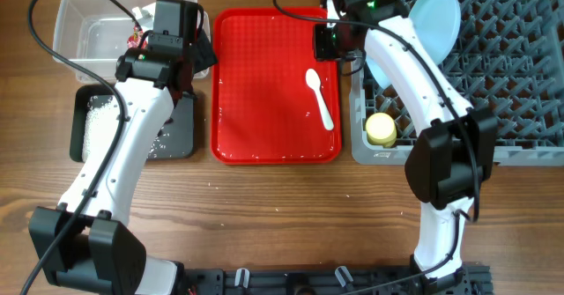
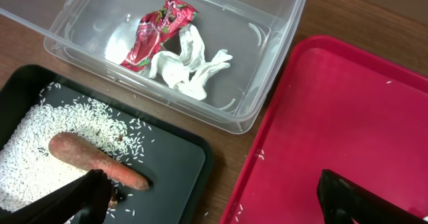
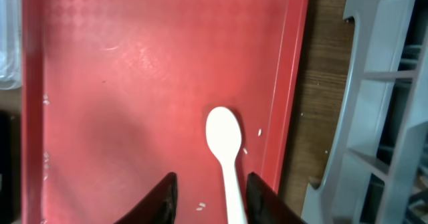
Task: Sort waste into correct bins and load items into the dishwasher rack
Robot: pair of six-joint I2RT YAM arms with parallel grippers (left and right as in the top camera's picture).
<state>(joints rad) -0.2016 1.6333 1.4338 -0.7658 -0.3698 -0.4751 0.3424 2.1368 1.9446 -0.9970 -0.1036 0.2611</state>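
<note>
A white plastic spoon (image 1: 319, 97) lies on the red tray (image 1: 264, 110). My right gripper (image 3: 214, 200) is open, and the spoon (image 3: 225, 144) handle shows between its fingers. It hovers over the tray's far right part (image 1: 331, 40). My left gripper (image 2: 214, 207) is open and empty over the front right corner of the clear tub. The black tray (image 2: 174, 164) holds white rice (image 2: 33, 150) and the orange-brown stick (image 2: 93, 160). The clear tub (image 2: 267, 63) holds the red-and-white wrapper (image 2: 157, 33) and white paper scrap (image 2: 187, 67).
The grey rack (image 1: 520, 75) at the right holds a light-blue plate (image 1: 438, 20) standing on edge, a bowl (image 1: 379, 70) partly hidden by my right arm, and a yellow cup (image 1: 381, 129). A few rice grains lie on the red tray (image 3: 134, 83).
</note>
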